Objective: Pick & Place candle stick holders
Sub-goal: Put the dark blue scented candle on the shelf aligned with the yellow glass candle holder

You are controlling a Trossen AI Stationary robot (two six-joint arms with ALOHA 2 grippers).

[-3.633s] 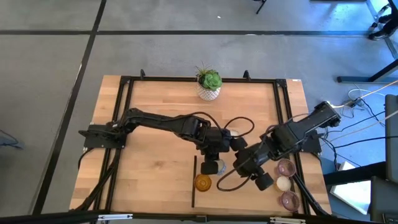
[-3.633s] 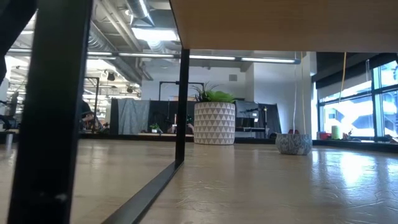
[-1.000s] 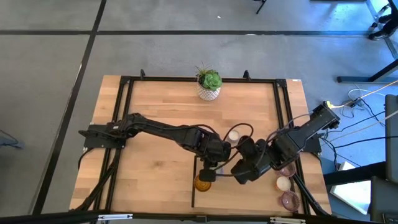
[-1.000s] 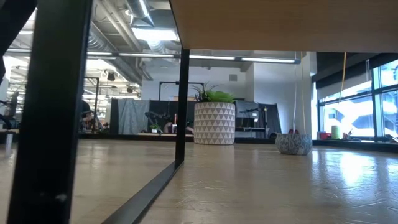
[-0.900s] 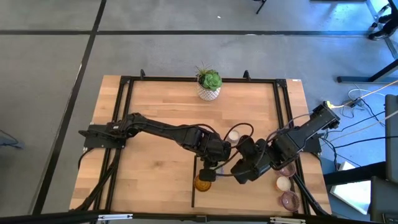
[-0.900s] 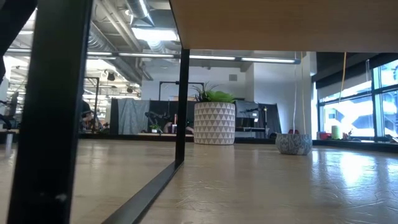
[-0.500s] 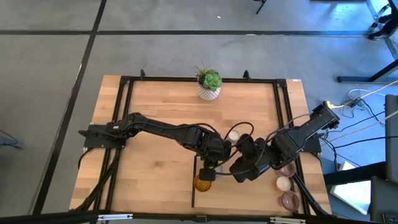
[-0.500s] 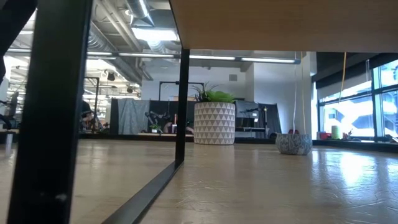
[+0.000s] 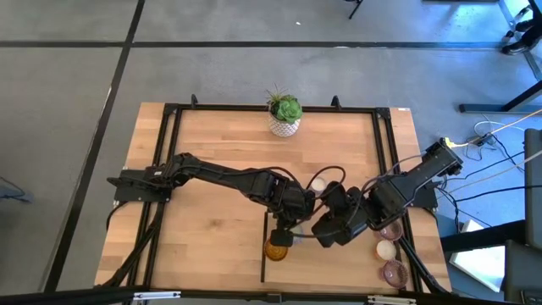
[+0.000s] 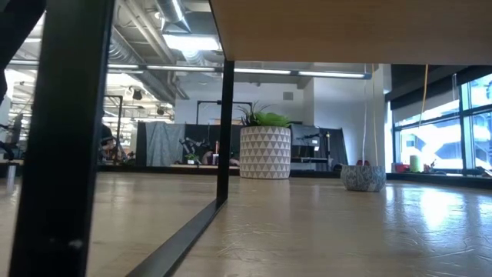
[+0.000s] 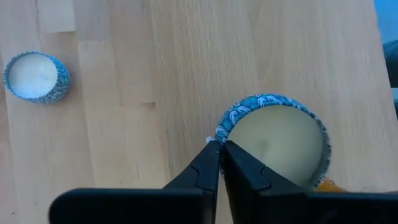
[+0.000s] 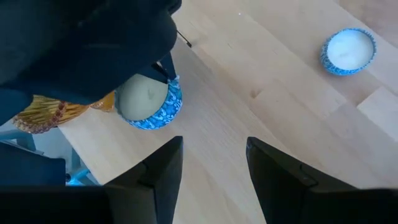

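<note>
- High view: the left hand (image 9: 289,225) hangs just beside the amber holder (image 9: 276,248), on the plant pot (image 9: 285,119) side of it. The right hand (image 9: 325,230) waits close by, across from the amber holder. A cream holder (image 9: 385,250) and a mauve holder (image 9: 394,271) sit well away from the amber one, near the worktop (image 9: 212,152) edge under the right arm.
- Low view: only the plant pot (image 10: 265,152), a small blue-grey holder and the black frame post (image 10: 224,131) show. Neither the hands nor the amber holder appear.
- Left wrist view: the left hand (image 11: 219,149) has its fingers together, clamped on the rim of the blue-patterned holder (image 11: 273,140). This holder sits touching or almost touching the amber holder (image 11: 326,185). A small blue holder (image 11: 36,76) lies well apart from both.
- Right wrist view: the right hand (image 12: 214,168) has its fingers apart and carries nothing. The blue-patterned holder (image 12: 149,99) lies right beside the amber holder (image 12: 56,112).
- Step: this looks like the set-down. The next move calls for letting go and lifting straight up.
- Room: it is tight beside the amber holder and the right arm. Bare wood lies open toward the small blue holder (image 12: 348,50).
</note>
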